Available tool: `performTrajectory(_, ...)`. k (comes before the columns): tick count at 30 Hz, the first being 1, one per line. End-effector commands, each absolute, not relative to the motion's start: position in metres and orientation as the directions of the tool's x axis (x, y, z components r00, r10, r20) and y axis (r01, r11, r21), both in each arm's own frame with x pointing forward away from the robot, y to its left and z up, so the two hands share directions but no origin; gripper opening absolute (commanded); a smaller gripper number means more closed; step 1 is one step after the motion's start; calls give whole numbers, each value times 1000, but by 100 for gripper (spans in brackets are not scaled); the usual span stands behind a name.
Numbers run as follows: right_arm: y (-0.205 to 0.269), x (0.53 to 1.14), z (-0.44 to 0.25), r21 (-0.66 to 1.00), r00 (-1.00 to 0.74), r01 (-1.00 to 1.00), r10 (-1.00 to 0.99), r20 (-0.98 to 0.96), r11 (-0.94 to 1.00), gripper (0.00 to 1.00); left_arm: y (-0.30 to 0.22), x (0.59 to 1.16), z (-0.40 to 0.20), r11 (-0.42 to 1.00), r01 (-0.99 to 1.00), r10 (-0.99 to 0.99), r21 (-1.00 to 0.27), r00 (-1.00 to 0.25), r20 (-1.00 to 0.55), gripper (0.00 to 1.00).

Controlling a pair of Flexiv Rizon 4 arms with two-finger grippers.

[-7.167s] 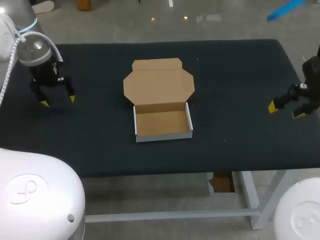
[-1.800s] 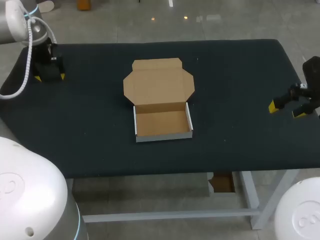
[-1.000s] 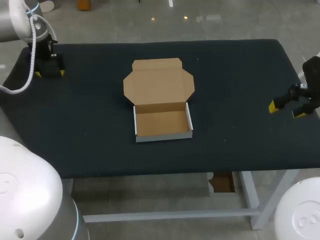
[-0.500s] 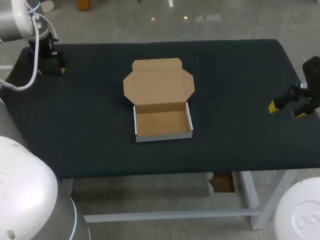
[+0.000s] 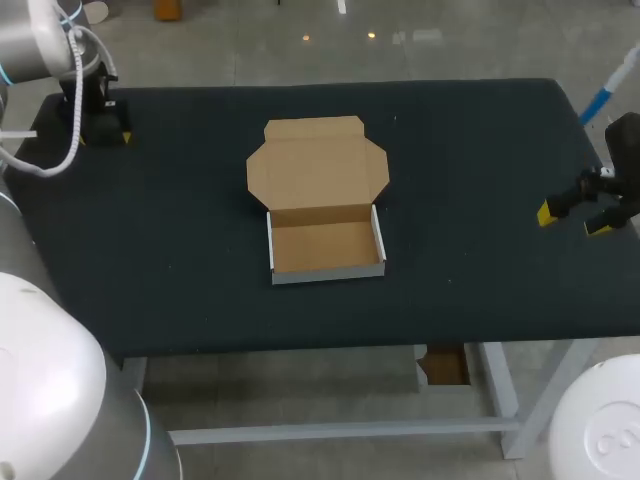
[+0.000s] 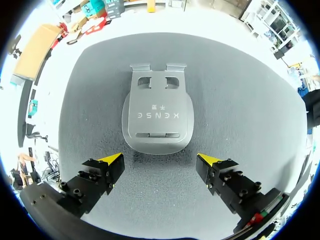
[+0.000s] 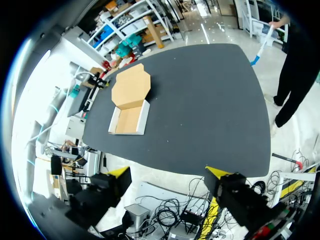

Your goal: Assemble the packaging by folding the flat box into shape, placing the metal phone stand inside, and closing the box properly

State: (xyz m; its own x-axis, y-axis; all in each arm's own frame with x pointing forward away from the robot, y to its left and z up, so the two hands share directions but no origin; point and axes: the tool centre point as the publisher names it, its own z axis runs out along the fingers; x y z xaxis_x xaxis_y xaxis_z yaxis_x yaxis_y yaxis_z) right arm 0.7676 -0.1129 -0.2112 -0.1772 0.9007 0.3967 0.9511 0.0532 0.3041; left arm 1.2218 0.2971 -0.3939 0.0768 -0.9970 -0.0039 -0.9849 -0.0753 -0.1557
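A cardboard box (image 5: pixel 322 208) sits near the middle of a dark desk (image 5: pixel 180 260), its shallow tray (image 5: pixel 325 248) already walled on all sides and its lid (image 5: pixel 317 163) lying flat and open on the side towards the desk's far edge. At the far left corner, the left hand (image 5: pixel 101 130) hangs low over the desk with its two yellow-tipped fingers (image 6: pixel 113 160) spread wide and nothing between them. The wrist view shows a grey metal phone stand (image 6: pixel 157 116) lying flat on the desk just ahead of that hand (image 6: pixel 161 160), well apart from the box; from overhead the stand is hidden under the arm. At the desk's right edge the right hand (image 5: pixel 570 221) is likewise open and holds nothing, its fingers apart above the desk's rim. Seen from the right wrist, the box (image 7: pixel 131 100) lies far ahead of the right hand (image 7: pixel 167 172), across bare dark desk.
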Motion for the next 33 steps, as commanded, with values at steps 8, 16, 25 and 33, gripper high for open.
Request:
performTrajectory(8,-113,767,-209,302,-178,952,900,398,55,100,301,1246,-400,-71,-993,-997,-95,72,-8,100)
performTrajectory(16,-113,767,-209,302,-178,952,900,398,55,100,302,1254,-399,-66,-993,-998,-99,68,-10,100)
performTrajectory(25,-113,767,-209,302,-178,952,900,398,55,100,305,1261,-397,-69,-993,-998,-99,70,-7,100)
performTrajectory(33,-113,767,-209,302,-178,952,900,398,55,100,305,1265,-398,-66,-993,-998,-98,67,-3,96)
